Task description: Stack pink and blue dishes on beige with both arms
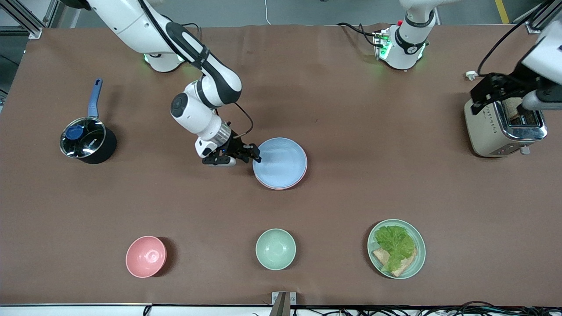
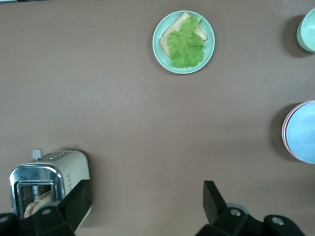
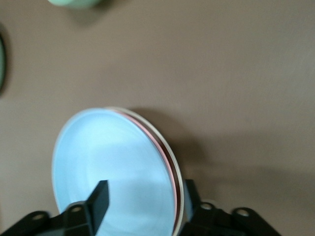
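Front view: right gripper (image 1: 256,154) at the rim of the stacked plates, mid-table.

From the right arm's end of the table: a lidded saucepan (image 1: 85,140), then the right gripper, its jaws spread astride the stack's edge, one fingertip over the blue plate (image 1: 281,161), the other outside the rim. The right wrist view shows the pink plate (image 3: 160,147) and the beige plate (image 3: 173,157) as thin rims under the blue one. The stack lies directly ahead of these jaws, toward the left arm's end. The left gripper (image 1: 498,90) is moving above the toaster (image 1: 505,127), jaws spread, holding nothing, well apart from the plates.
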You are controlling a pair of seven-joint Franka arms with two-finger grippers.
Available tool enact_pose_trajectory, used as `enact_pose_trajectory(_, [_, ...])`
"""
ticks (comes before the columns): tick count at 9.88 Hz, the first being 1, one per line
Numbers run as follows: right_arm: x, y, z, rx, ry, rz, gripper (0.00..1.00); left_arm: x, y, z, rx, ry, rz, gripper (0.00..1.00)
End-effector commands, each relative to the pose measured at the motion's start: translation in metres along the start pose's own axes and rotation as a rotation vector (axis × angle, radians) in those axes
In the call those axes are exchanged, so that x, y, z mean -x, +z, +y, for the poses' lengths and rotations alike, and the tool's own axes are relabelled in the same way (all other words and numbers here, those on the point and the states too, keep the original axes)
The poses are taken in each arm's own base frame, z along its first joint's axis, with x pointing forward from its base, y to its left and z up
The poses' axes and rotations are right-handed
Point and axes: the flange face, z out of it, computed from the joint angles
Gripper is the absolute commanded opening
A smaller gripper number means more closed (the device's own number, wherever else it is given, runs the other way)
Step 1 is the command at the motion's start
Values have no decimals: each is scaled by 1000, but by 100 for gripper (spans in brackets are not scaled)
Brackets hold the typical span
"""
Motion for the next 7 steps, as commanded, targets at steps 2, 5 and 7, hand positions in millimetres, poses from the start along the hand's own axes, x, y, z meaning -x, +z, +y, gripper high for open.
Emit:
enact_pose_trajectory(2, [-62, -100, 21, 87, -92, -6, 100, 28, 14, -10, 15, 24, -84, 100])
enact_pose_trajectory(5, [-98, -224, 54, 281, -147, 30, 100, 35, 23, -8, 15, 20, -107, 100])
enact_pose_trajectory(7, [-126, -296, 77, 442, -163, 30, 100, 36, 25, -2, 26, 18, -113, 100])
